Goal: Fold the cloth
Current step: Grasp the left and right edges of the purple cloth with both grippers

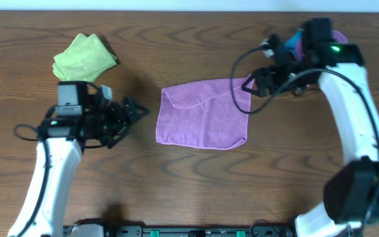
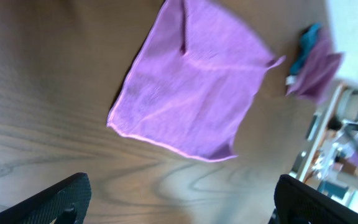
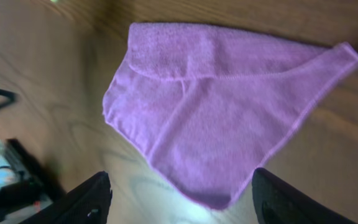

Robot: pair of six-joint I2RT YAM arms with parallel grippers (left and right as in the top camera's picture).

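- Overhead: the left tool (image 1: 129, 117) is spread wide and holds nothing. It hovers over bare bench (image 1: 176, 191), between the left edge and the cloth (image 1: 202, 117).
- The right tool (image 1: 251, 84) hangs just beside the cloth's far right corner, which sticks out in a point. I think it is there to grab that corner.
- The cloth lies in the middle of the bench, with its far left corner flopped over.
- The green cloth (image 1: 84, 58) sits near the far left corner of the bench. The purple and blue bunch (image 1: 293, 43) sits near the far right corner. Both are well apart from the cloth, so there is room to fold.
- Left wrist: both fingers (image 2: 61, 199) stand far apart with only wood between them. The cloth's near edge lies ahead, easy to reach.
- Right wrist: the fingers (image 3: 86, 202) are spread too and hold nothing. The cloth lies right under them.
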